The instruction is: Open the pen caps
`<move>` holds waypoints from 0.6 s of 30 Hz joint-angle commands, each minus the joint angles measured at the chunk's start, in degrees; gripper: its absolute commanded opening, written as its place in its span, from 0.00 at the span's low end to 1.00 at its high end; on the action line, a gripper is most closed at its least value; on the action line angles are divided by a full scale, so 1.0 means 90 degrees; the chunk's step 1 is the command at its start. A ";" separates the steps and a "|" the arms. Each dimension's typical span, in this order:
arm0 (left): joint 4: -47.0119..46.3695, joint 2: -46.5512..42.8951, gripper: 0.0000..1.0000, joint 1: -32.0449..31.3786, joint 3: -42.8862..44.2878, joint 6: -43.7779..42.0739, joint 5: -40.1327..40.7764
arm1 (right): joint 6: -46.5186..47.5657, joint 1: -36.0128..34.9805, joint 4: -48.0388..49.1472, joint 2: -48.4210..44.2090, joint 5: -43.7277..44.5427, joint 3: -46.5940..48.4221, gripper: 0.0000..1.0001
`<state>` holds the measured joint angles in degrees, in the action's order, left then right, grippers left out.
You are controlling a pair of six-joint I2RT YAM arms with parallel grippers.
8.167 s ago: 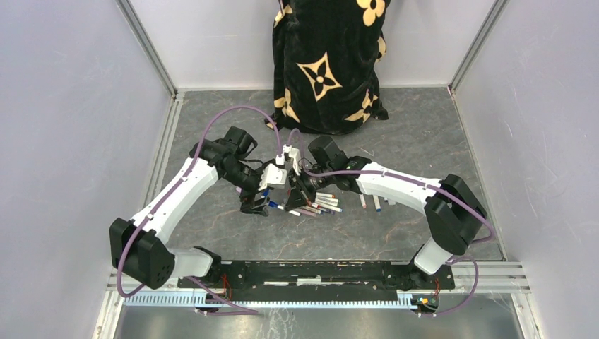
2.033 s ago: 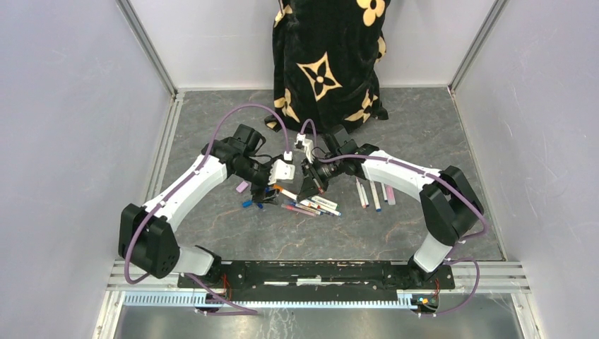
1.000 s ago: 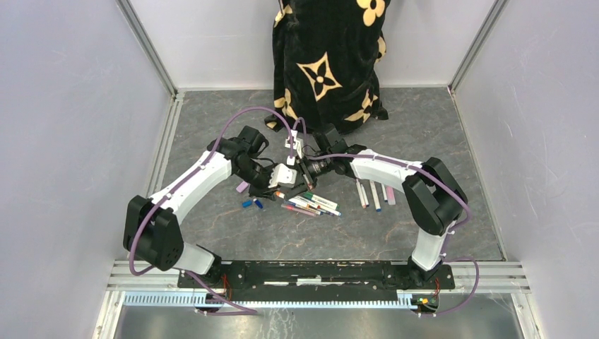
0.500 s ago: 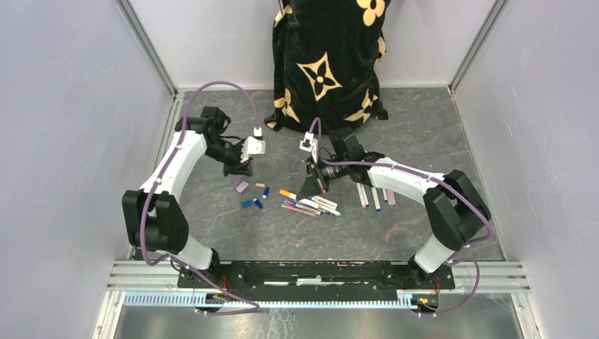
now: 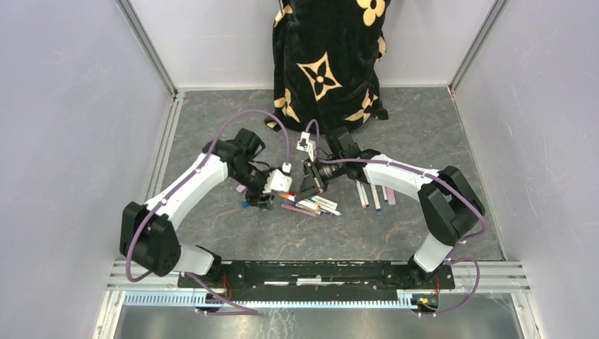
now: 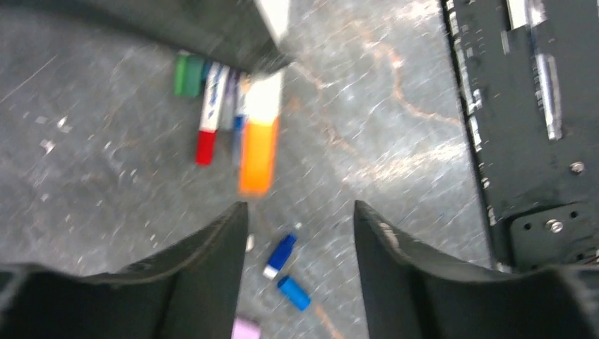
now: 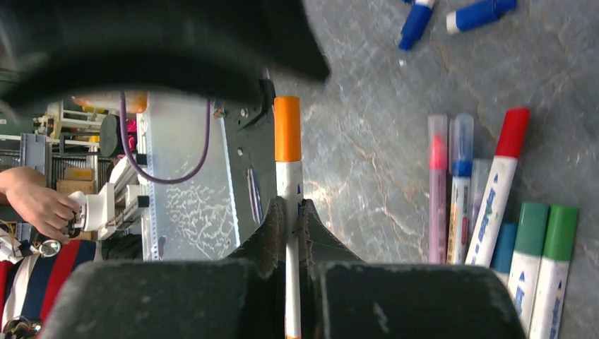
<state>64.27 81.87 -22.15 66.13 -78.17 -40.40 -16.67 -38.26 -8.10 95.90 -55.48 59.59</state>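
My right gripper (image 7: 291, 205) sits over the pile of pens (image 5: 319, 205), squeezing a white pen (image 7: 289, 180) with its orange cap (image 7: 287, 128) on. My left gripper (image 6: 300, 212) hangs low just left of the pile, fingers apart, empty. A moment ago it was swung far from the pile.

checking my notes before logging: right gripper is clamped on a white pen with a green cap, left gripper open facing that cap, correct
Not quite: the cap on the white pen is orange, not green, as the right wrist view shows. The rest holds: the right gripper is clamped on that pen and the left gripper is open, facing the cap.
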 commanded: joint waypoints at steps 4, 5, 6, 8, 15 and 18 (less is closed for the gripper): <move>-0.0959 -0.0404 0.73 -0.0690 -0.0244 0.0708 0.0286 | -0.0383 -0.0235 0.0353 0.0343 -0.0220 0.0729 0.00; -0.0960 -0.0389 0.71 -0.0724 -0.0209 0.0678 0.0314 | -0.0393 -0.0235 0.0346 0.0373 -0.0231 0.0755 0.00; -0.0962 -0.0372 0.69 -0.0748 -0.0195 0.0664 0.0310 | -0.0408 -0.0234 0.0344 0.0393 -0.0241 0.0769 0.00; -0.0966 -0.0334 0.63 -0.0801 -0.0175 0.0658 0.0309 | -0.0420 -0.0234 0.0334 0.0426 -0.0251 0.0796 0.00; -0.1047 -0.0240 0.43 -0.0994 -0.0226 0.0731 0.0416 | -0.0366 -0.0257 0.0229 0.0553 -0.0290 0.0911 0.00; -0.1047 -0.0257 0.24 -0.0999 -0.0255 0.0685 0.0626 | -0.0286 -0.0242 0.0105 0.0559 -0.0234 0.0940 0.00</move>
<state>56.23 79.50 -30.92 62.83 -73.45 -36.60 -19.88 -40.40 -7.18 100.57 -56.95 65.25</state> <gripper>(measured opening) 0.341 0.024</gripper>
